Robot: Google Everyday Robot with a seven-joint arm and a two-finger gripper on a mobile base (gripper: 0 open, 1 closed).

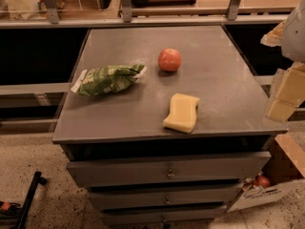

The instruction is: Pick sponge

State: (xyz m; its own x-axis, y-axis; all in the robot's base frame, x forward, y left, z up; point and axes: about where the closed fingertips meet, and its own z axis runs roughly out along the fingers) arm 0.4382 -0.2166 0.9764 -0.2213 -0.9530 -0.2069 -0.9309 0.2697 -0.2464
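Surface: grey worktop above drawers, speckled floor | sponge near front edge, right of centre | gripper beyond right edge, apart from sponge; how far open cannot be told

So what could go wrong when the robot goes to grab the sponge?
1. The sponge lies near the cabinet top's front edge, so a clumsy push might slide it off.
2. The gripper hangs at the right, beyond the top's side edge; coming in low, it might bump that edge.
3. The round fruit sits behind the sponge and could roll if the arm overshoots.
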